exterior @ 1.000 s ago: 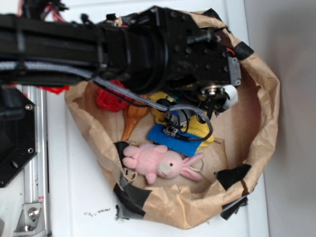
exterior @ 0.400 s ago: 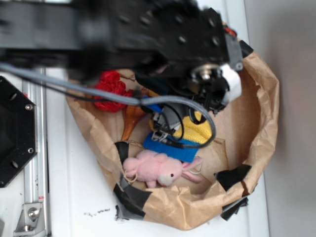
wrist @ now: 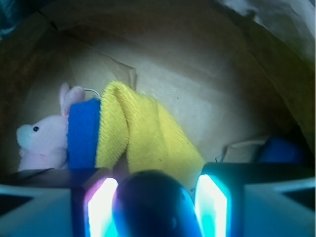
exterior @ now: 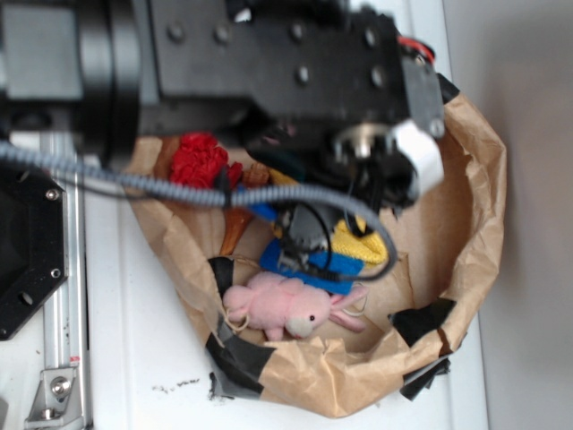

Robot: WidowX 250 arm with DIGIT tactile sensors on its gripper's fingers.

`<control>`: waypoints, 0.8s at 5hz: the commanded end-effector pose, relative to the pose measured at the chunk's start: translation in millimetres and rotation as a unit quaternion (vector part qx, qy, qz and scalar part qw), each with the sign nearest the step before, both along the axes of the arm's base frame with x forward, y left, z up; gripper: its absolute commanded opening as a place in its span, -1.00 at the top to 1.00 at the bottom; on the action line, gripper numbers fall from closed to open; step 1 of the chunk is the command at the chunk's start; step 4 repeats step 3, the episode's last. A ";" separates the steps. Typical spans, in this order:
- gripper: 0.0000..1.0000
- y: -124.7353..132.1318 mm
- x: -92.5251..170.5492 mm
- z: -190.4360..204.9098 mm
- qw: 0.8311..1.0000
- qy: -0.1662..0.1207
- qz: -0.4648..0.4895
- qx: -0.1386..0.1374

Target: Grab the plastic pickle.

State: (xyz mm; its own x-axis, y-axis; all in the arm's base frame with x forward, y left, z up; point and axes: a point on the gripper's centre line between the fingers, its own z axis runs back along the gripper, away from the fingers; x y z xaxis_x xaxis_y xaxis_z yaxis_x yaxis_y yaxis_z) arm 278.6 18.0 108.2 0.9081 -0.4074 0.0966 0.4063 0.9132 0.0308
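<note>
Inside a crumpled brown paper bag (exterior: 474,206) patched with black tape, laid open on a white surface, the arm fills the upper half of the exterior view and leaves only the lower and right parts of the bag's floor in sight. Going left to right there: a red knitted item (exterior: 197,159) sits against the bag's left wall, an orange piece (exterior: 235,226) lies just beside it, a pink plush bunny (exterior: 285,306) rests along the lower rim, a blue sponge (exterior: 309,260) lies just above the bunny, and a yellow cloth (exterior: 358,246) touches the sponge's right side. To the right of the cloth the floor is bare brown paper up to the tall curled right wall, which is the widest open room. In the wrist view the same order holds: bunny (wrist: 42,140) at the left wall, sponge (wrist: 83,134) on edge, cloth (wrist: 143,136) draped over it, then bare paper, with a blurred blue object (wrist: 281,150) low on the right. The gripper (wrist: 157,205) is about half open around the plastic pickle (wrist: 155,202), both fingers (wrist: 101,207) pressing its sides. The pickle sits at the bottom centre of the wrist view, its rounded dark end facing up the frame and its long axis running away between the fingers, toward the cloth.
</note>
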 end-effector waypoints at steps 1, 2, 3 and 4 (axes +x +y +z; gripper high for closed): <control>1.00 -15.3 -18.2 38.8 0.979 -0.046 0.178 -0.092; 1.00 -9.1 -28.8 52.0 0.947 -0.071 0.298 -0.100; 1.00 -4.0 -25.1 45.5 0.939 -0.068 0.331 -0.059; 1.00 -4.0 -25.1 45.5 0.939 -0.068 0.331 -0.059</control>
